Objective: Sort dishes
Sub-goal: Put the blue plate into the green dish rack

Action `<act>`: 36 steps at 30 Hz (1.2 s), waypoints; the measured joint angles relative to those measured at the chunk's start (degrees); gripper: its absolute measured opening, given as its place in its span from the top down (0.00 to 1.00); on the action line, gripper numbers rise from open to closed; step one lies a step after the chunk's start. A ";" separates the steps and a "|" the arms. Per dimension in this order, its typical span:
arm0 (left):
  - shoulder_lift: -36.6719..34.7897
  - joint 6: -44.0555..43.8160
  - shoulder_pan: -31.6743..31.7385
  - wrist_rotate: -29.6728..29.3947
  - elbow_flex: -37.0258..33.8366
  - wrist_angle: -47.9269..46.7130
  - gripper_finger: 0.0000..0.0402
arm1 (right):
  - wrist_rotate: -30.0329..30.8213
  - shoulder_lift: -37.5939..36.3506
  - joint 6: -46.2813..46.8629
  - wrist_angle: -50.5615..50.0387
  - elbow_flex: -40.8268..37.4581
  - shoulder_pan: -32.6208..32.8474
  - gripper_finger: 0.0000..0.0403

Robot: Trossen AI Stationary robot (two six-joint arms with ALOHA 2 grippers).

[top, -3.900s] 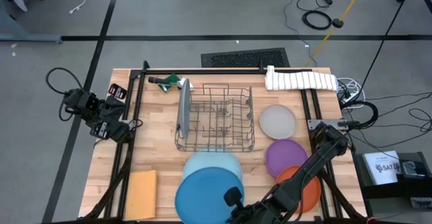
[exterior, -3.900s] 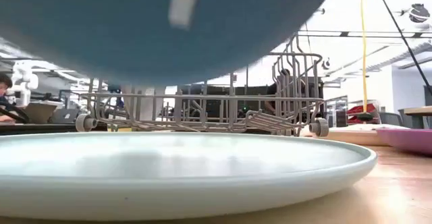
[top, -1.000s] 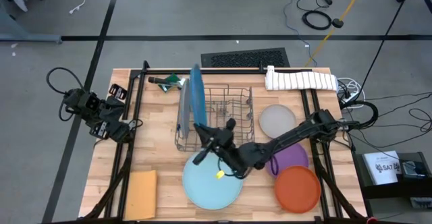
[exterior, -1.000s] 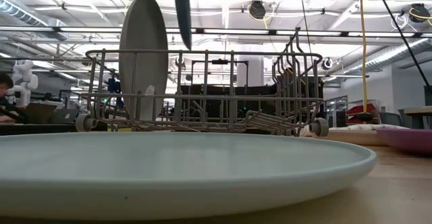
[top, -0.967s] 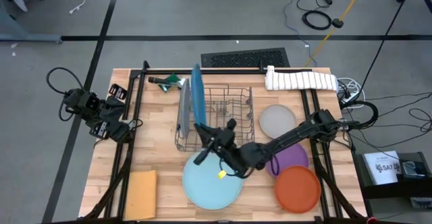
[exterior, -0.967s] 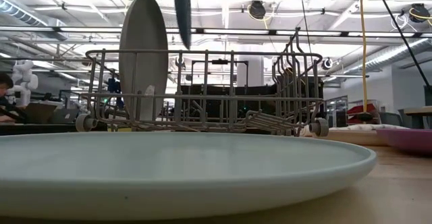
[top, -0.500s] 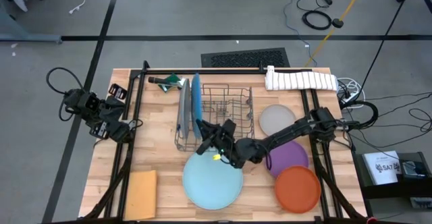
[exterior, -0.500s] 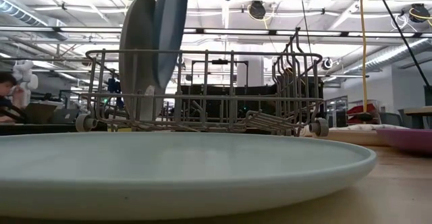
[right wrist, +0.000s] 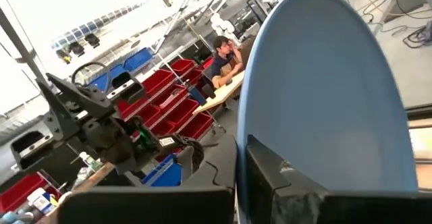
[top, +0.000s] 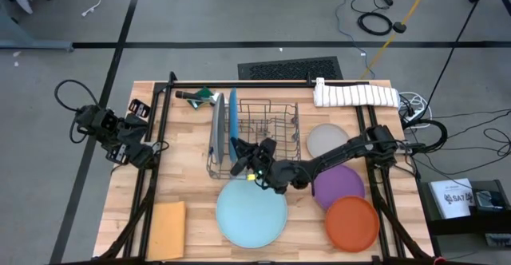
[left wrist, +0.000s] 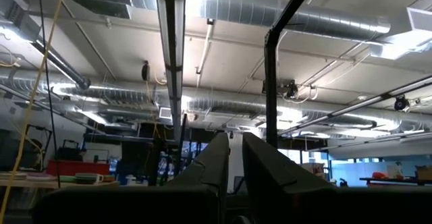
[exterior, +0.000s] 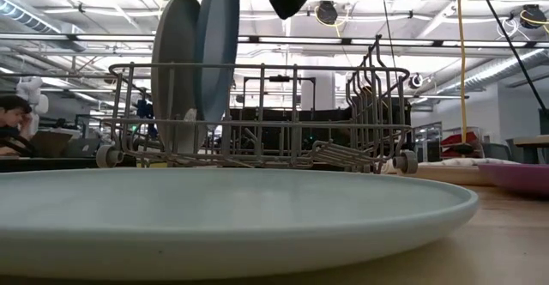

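A bright blue plate (top: 232, 120) stands on edge in the wire rack (top: 271, 141), close beside a grey-blue plate (top: 216, 129) that stands in the rack's left end. My right gripper (top: 239, 158) is shut on the blue plate at the rack's near left corner. In the low view the blue plate (exterior: 217, 49) leans next to the grey-blue one (exterior: 179, 66). The pale teal plate (top: 251, 213) lies flat near the front. Light grey (top: 328, 141), purple (top: 342, 185) and orange (top: 352, 223) plates lie flat at the right. My left gripper (left wrist: 236, 158) is slightly open, raised off the table's left edge. My right gripper pinches the blue plate's rim (right wrist: 243, 140) between its two fingers, at the plate's near edge. The fingers (right wrist: 219, 173) come roughly level from the table's near right, one on each face. The plate is upright, its lower part down among the rack's wires (exterior: 206, 118).
A tan square sheet (top: 168, 229) lies at the near left. A rolled white towel (top: 355, 95) and a green-headed brush (top: 198, 96) lie along the far edge. The rack's right part holds no plates. Black frame rails run along the table's sides.
My right gripper has gone up and well toward the far edge while rolling, still shut on the blue plate. The plate has moved from above the pale teal plate into the rack and now stands beside the grey-blue plate.
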 joint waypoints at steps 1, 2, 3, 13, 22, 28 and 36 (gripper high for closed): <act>0.00 0.00 0.00 0.00 0.00 0.00 0.89 | -0.01 0.01 0.31 0.08 0.00 -0.11 0.99; 0.01 0.01 -0.01 0.01 0.00 0.00 0.89 | -0.01 0.13 0.74 0.24 0.00 -0.19 0.99; 0.00 0.00 -0.02 0.00 0.00 0.00 0.89 | -0.05 0.23 1.03 0.49 0.00 -0.21 0.99; 0.00 0.67 0.00 0.00 0.00 0.02 0.89 | -3.27 0.37 -2.57 6.52 0.00 -0.19 0.99; 0.00 1.11 0.00 -0.02 0.00 0.02 0.89 | -1.80 0.72 4.00 -2.15 -0.02 -0.28 0.99; 0.00 1.11 -0.02 0.00 0.00 0.02 0.89 | 0.33 0.79 5.18 -5.27 -0.02 -0.28 0.99; 0.00 1.18 -0.02 0.00 0.00 0.02 0.89 | 0.05 0.79 6.17 -8.83 0.00 -0.93 0.99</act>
